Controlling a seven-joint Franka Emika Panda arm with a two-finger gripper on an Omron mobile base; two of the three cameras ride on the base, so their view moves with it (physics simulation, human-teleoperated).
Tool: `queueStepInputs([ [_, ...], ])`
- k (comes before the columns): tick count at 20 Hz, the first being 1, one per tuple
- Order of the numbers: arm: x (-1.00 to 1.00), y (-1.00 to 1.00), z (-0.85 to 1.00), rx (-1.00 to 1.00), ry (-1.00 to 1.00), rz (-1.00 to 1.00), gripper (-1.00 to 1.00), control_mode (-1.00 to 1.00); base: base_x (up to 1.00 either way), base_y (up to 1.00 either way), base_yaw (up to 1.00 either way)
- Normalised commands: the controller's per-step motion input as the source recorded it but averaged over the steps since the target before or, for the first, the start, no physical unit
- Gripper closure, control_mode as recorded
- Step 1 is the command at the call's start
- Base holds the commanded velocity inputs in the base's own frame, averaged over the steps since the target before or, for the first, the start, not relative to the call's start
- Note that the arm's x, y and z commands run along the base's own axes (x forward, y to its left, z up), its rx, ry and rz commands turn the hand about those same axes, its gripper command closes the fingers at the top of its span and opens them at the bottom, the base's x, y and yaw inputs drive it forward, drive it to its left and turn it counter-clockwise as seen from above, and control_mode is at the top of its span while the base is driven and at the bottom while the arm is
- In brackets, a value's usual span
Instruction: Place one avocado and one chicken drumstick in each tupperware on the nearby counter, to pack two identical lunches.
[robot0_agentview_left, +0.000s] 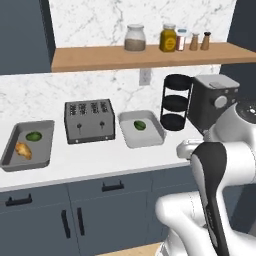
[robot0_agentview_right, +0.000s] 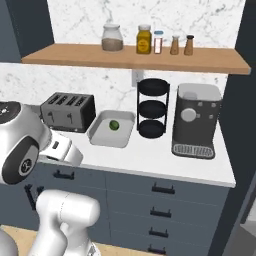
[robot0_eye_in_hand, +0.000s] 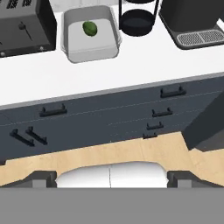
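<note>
Tupperware (robot0_agentview_left: 141, 128), right of the toaster (robot0_agentview_left: 89, 120) on the counter (robot0_agentview_left: 100, 162), holds one avocado (robot0_agentview_left: 139, 125) and no drumstick. Left of the toaster, a second tupperware (robot0_agentview_left: 28, 144) holds avocado (robot0_agentview_left: 33, 135) plus drumstick (robot0_agentview_left: 23, 150). Claw (robot0_eye_in_hand: 111, 177) released, empty, well back from the toaster. No legible labels.

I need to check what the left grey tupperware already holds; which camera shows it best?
The left base view: the left grey tupperware lies whole on the white counter left of the dark toaster, holding a green avocado and a golden chicken drumstick. The right base and hand views frame the other tupperware, right of the toaster.
</note>
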Motion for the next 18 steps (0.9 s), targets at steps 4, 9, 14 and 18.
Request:
queueStepInputs([
  [4, 0.0, 0.0, 0.0, 0.0, 0.0, 0.0, -1.0, 1.0, -0.71, -0.6, -0.02],
  [9, 0.0, 0.0, 0.0, 0.0, 0.0, 0.0, -1.0, 1.0, -0.22, -0.94, 0.0],
  [14, 0.0, 0.0, 0.0, 0.0, 0.0, 0.0, -1.0, 1.0, 0.0, -0.99, 0.0],
  [18, 0.0, 0.0, 0.0, 0.0, 0.0, 0.0, -1.0, 1.0, -0.05, -1.0, -0.02],
])
